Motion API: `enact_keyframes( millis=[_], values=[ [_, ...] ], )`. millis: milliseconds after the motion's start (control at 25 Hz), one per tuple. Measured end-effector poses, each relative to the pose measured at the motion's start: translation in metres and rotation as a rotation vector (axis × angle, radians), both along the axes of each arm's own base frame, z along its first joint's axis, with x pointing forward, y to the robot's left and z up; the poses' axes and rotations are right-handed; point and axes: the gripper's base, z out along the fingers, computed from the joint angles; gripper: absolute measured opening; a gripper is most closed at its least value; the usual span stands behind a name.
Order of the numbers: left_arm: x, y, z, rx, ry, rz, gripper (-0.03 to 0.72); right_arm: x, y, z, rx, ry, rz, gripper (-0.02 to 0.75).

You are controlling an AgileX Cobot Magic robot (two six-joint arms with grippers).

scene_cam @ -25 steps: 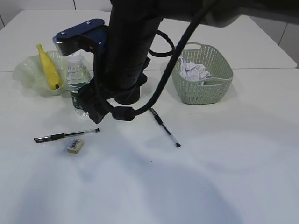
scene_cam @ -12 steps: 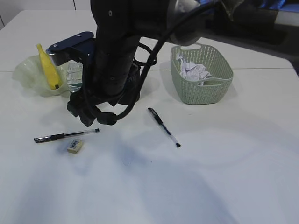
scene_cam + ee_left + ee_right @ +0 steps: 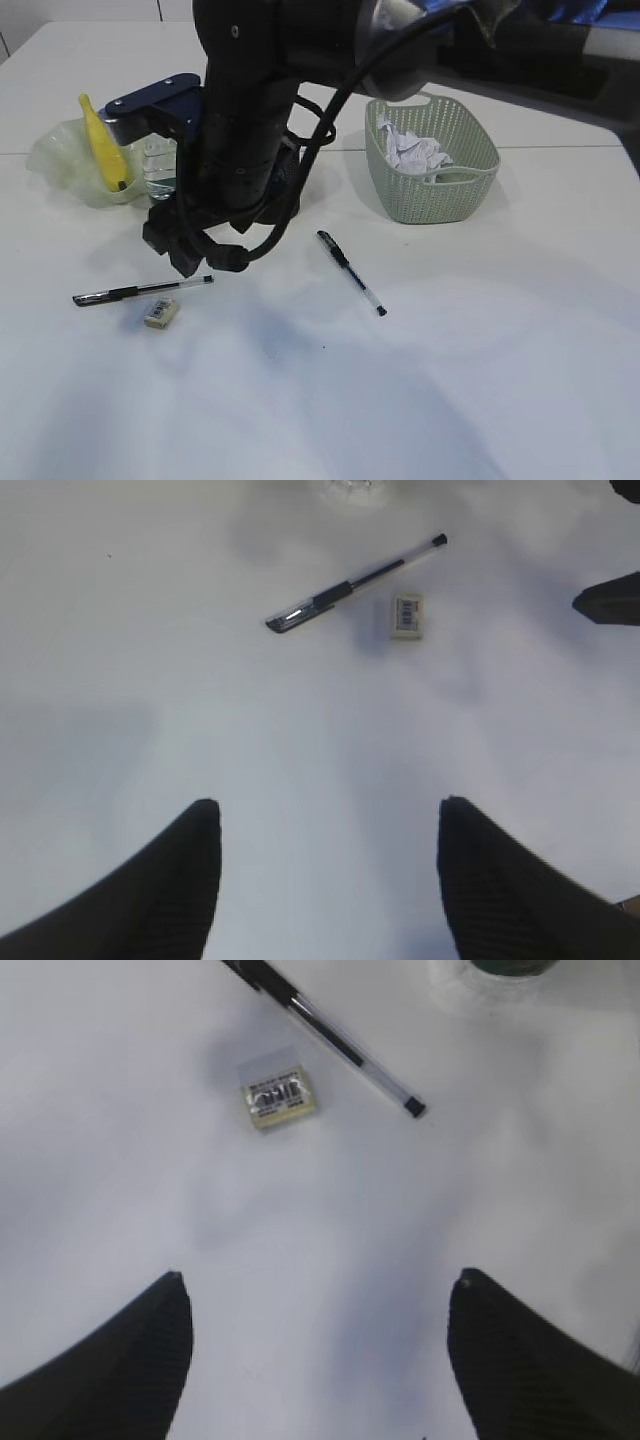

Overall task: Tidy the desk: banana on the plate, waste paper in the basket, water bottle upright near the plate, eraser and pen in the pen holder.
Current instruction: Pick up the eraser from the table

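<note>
1. Left gripper [image 3: 328, 880]: fingers spread wide, nothing between them, hovering over bare desk [image 3: 150, 740]. Only the finger tips show, cut off at the bottom edge.
2. Right gripper [image 3: 318, 1360]: also spread, empty, above the desk; fingers likewise cut off at the frame bottom.
3. Eraser [image 3: 161, 313] lies flat on the desk, just beside a black-capped pen [image 3: 140, 291], not touching. Printed sleeve faces up; the print is too small to read.
4. Second pen [image 3: 351, 272] lies diagonally mid-desk, well apart from the first.
5. A dark arm [image 3: 250, 120] fills the centre of the exterior view and covers most of what is behind it. Pen holder: cannot make it out.
6. Water bottle [image 3: 158, 165] is mostly hidden by the arm; only a clear sliver shows beside the plate [image 3: 55, 150].
7. Banana [image 3: 103, 148] rests in the plate.
8. Waste paper [image 3: 413, 150] sits in the basket [image 3: 440, 195], far right.
</note>
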Motion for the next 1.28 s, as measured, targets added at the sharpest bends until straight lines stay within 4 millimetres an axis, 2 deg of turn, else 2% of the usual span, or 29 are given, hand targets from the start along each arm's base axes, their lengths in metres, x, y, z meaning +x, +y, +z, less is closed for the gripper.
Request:
enact_keyframes(
  millis=[440, 560, 760, 920, 1160, 1280],
  values=[
    [-0.001, -0.001, -0.001, -0.006, 0.015, -0.002, 0.481, 0.0, 0.022, -0.013, 0.076, -0.056, 0.18, 0.589],
    [-0.001, -0.001, -0.001, -0.006, 0.015, -0.002, 0.481, 0.004, 0.028, -0.023, 0.09, -0.059, 0.199, 0.589],
    [-0.001, -0.001, -0.001, -0.007, 0.015, -0.002, 0.481, 0.009, 0.038, -0.059, 0.096, -0.026, 0.239, 0.586],
    [-0.001, -0.001, -0.001, -0.007, 0.017, -0.002, 0.481, 0.012, 0.043, -0.077, 0.09, -0.019, 0.276, 0.549],
    [-0.001, -0.001, -0.001, -0.007, 0.017, -0.002, 0.48, 0.014, 0.049, -0.08, 0.138, -0.074, 0.352, 0.529],
    [-0.001, -0.001, -0.001, -0.008, 0.015, -0.002, 0.48, 0.016, 0.05, -0.088, 0.136, -0.074, 0.357, 0.525]
  ],
)
